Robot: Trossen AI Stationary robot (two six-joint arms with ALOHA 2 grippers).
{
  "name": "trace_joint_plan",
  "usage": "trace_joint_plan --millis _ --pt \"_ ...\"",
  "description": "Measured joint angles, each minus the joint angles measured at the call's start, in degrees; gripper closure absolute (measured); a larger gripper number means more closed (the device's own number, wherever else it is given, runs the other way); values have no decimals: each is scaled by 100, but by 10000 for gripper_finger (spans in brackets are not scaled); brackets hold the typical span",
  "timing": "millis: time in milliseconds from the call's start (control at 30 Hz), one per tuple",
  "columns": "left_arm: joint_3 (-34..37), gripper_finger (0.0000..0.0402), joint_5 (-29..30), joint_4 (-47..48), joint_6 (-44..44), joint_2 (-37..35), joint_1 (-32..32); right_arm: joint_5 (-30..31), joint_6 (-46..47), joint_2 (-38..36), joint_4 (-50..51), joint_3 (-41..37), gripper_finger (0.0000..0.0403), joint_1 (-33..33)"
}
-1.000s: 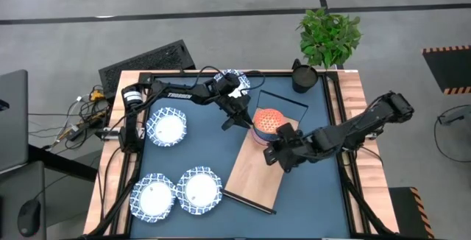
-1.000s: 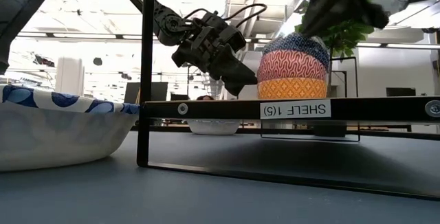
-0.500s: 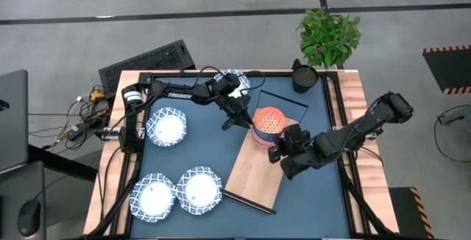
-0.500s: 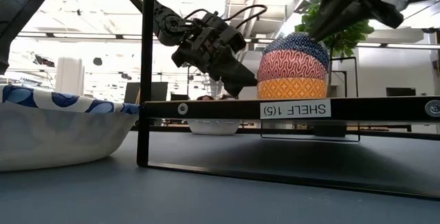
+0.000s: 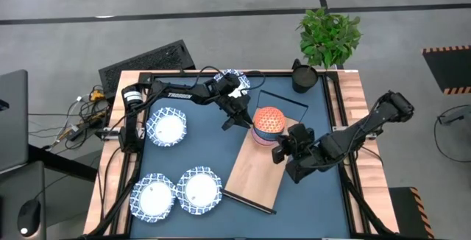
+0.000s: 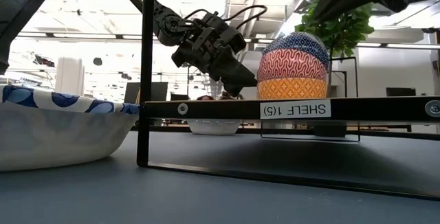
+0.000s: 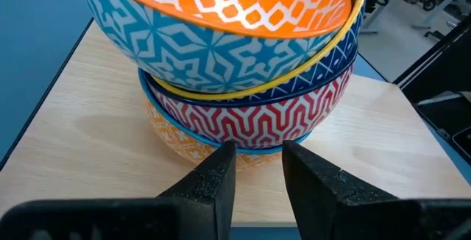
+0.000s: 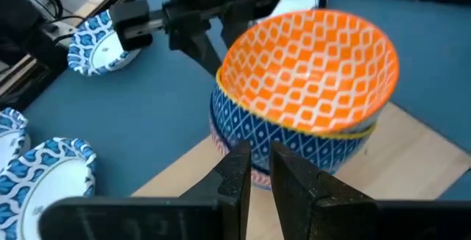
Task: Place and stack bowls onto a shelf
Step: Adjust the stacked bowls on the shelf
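Tool [image 5: 245, 119] on my left arm sat just beside the stack of small patterned bowls [image 5: 268, 124], low against its side, with its fingers [image 7: 218, 185] narrowly parted and holding nothing; through the left wrist camera I saw the stack straight ahead of the tips, the orange-lined bowl [image 7: 221, 19] on top, a blue one under it, then a red zigzag bowl and an orange one at the bottom. The stack stood near the far end of the shelf [image 5: 259, 170], whose light-wood board ran lengthways from there towards the table's [image 5: 213, 148] near edge, so most of the board was bare.

My right arm's tool [image 5: 279, 154] hovered over the board on the stack's near-right side, apart from the bowls, its fingers [image 8: 234, 175] nearly together and empty. From its wrist camera the top bowl lay just ahead and below.

Against the frames from a second earlier, the left arm had not moved at all, and the stack sat the same. The right arm had drawn back from the stack and risen; in the low view it had climbed almost out of the picture's top.

I judged the next bowls were the wide white ones with blue rims: one at the table's left [image 5: 167, 128], two along the near edge [image 5: 154, 196] [image 5: 199, 189], one at the far edge behind my left arm's tool. All four lay on the left arm's side, so that arm was the nearer.
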State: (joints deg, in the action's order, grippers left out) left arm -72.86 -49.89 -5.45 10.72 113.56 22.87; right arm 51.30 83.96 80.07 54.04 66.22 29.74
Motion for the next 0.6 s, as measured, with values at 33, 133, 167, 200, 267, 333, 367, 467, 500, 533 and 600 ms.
trace_joint_plan --millis 33,133,167,200,267,333,367,467,500,533,600 --pt "0 304 0 0 0 0 0 -1 0 4 8 0 324 -27" --pt "0 304 0 0 0 0 0 -9 -1 49 34 1 324 -89" --pt "0 304 0 -1 0 0 0 -9 -1 96 32 2 324 -118" --pt "0 304 0 -2 0 0 0 -15 3 148 58 2 324 -148" --pt "0 304 9 -2 9 0 0 -41 4 262 69 0 324 -194" --pt "0 304 11 -2 7 0 0 -58 7 366 76 0 324 -252" --pt "0 304 11 -2 7 0 -1 -110 4 418 76 0 324 -262" --pt "0 304 17 -2 4 0 -2 -243 -14 548 30 0 324 -293" --pt "0 304 20 -3 3 0 -2 -276 -16 553 33 0 324 -291" --pt "0 304 25 -4 4 0 -2 -316 -16 553 33 0 324 -292" --pt "0 304 43 -4 3 0 -12 -336 -17 551 13 0 324 -292"
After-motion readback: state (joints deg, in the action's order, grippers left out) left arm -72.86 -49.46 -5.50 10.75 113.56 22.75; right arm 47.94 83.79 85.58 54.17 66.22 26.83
